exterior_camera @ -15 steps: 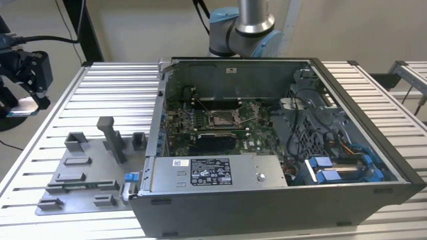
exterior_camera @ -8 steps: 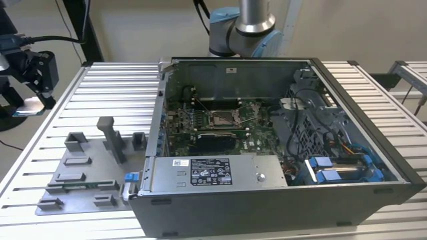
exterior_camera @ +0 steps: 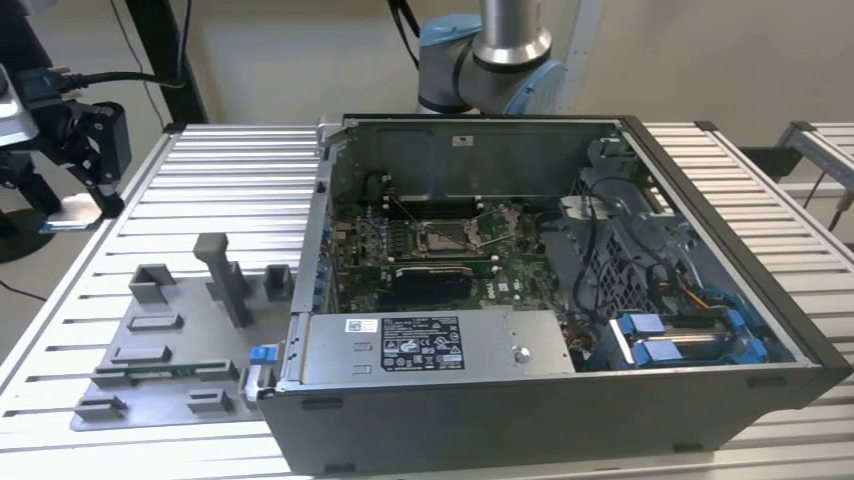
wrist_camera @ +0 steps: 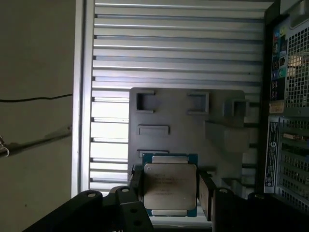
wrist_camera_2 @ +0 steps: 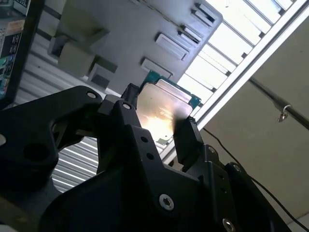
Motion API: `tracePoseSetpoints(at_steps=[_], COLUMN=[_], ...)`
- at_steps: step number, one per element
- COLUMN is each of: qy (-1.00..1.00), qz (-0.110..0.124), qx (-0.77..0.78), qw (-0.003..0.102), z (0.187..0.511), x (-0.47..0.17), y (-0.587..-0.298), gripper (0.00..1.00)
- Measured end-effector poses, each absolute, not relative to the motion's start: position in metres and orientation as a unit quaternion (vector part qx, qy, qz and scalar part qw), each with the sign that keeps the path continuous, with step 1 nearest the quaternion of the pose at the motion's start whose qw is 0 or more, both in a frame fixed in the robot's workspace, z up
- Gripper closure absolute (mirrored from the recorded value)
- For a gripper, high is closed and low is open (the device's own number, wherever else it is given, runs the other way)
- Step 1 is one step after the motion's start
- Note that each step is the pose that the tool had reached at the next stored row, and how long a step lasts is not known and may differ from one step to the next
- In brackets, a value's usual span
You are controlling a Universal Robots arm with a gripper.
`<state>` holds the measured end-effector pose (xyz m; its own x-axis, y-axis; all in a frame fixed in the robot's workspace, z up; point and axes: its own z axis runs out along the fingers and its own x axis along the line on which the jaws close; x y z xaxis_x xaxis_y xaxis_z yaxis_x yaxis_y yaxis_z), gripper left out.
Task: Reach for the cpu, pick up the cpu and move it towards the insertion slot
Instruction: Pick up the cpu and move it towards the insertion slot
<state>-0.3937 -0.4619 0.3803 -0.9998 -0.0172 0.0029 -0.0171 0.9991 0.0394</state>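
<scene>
While I watch from far off, I see the end effector (wrist_camera: 170, 193) closed narrow on the cpu (wrist_camera: 169, 180). One of its fingers (wrist_camera: 136, 186) presses on each side, and the chip's silvery face points at the first wrist view. In the second wrist view the cpu (wrist_camera_2: 161, 106) sits between the same black fingers and shines in the light.

In the exterior view the end effector (exterior_camera: 88, 200) hangs by the worktop (exterior_camera: 227, 180) edge on the exterior view's left, with the cpu (exterior_camera: 70, 215) held up off the slats. It is well apart from the insertion slot (exterior_camera: 447, 235).

That slot sits inside the open computer case (exterior_camera: 534, 420), in the middle of the green board (exterior_camera: 514, 275). The case also holds a silver box (exterior_camera: 427, 345) along its near wall and some blue parts (exterior_camera: 667, 340) in the near corner on the exterior view's right.

Beside the case, toward the exterior view's left, a grey fixture plate (exterior_camera: 187, 350) lies on the worktop and carries small grey blocks (exterior_camera: 150, 285).
</scene>
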Motion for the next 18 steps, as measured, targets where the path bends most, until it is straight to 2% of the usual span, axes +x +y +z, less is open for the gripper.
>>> tracePoseSetpoints(at_steps=[18], qy=[-1.0], qz=[-0.02], qx=[0.011], qw=[0.002], z=[0.383], x=[-0.363], y=[-0.462], gripper=[1.0])
